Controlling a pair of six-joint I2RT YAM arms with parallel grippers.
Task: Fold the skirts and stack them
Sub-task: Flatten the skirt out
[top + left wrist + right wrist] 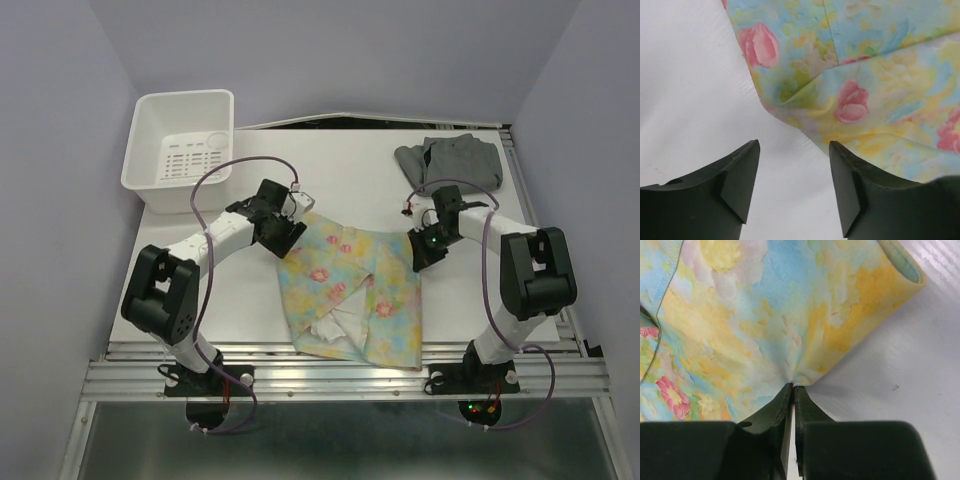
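In the top view, the floral skirt [350, 290] lay spread on the white table [230, 300], from the centre towards 6 o'clock, with its pale lining showing near the bottom hem. The grey skirt [450, 160] sat crumpled at about 1 o'clock, well apart from the floral one. A white bin [186, 95] stood at 10 o'clock. The left gripper [290, 240] was at the floral skirt's 10 o'clock corner and the right gripper [418, 255] at its 2 o'clock corner.

In the left wrist view, the left gripper [792, 145] stood with its dark fingers [740, 175] wide apart over bare table [690, 100], holding nothing. The floral skirt [865, 75] filled the frame from 12 to 3 o'clock, its edge just beyond the fingertips.

In the right wrist view, the right gripper [792, 387] was pinched tight on the edge of the floral skirt [765, 315], and the cloth puckered where the tips met. Bare table [900, 365] showed at 3 o'clock.
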